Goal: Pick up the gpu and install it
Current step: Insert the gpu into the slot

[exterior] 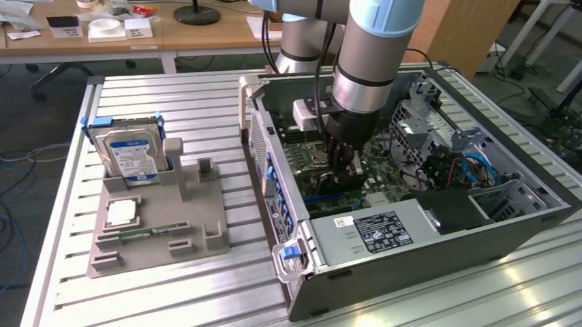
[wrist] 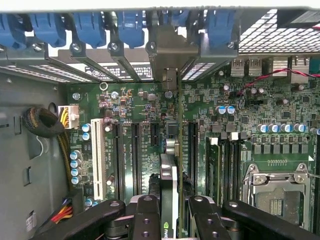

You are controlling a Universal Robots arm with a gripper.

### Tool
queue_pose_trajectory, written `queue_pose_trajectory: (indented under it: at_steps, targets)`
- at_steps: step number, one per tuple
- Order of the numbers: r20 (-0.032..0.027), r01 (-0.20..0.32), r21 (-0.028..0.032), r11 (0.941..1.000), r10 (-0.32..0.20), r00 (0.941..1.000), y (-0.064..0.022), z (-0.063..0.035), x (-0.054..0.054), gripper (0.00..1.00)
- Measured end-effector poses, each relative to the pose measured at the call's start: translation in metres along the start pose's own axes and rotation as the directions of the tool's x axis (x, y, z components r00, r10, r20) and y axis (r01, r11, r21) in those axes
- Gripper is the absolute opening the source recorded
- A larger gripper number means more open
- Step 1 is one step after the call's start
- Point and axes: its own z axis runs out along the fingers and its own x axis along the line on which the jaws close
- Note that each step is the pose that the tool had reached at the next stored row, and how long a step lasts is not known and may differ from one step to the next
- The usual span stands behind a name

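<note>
My gripper (exterior: 344, 165) reaches down into the open computer case (exterior: 427, 262) over the green motherboard (wrist: 250, 125). It is shut on the gpu (wrist: 168, 187), which stands edge-on between the two black fingers (wrist: 146, 216) in the wrist view. The card runs along a black expansion slot, and its metal bracket (wrist: 170, 77) sits at the case's rear slot openings. In the exterior view the gpu (exterior: 339, 184) shows as a dark card just under the fingers, low against the board.
A grey fixture tray (exterior: 168, 238) on the exterior view's left holds a hard drive (exterior: 130, 155), a square chip (exterior: 122, 212) and a memory stick (exterior: 146, 232). Inside the case are a power supply (exterior: 377, 231), cables (exterior: 464, 170), a white slot (wrist: 96, 160) and the processor socket (wrist: 277, 192).
</note>
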Motion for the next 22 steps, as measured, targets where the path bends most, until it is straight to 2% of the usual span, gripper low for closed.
queue_pose_trajectory:
  at_steps: [22]
  targets:
    - [0.0000, 0.000, 0.0000, 1.0000, 0.000, 1.0000, 0.0000, 0.0051, 0.0000, 0.27]
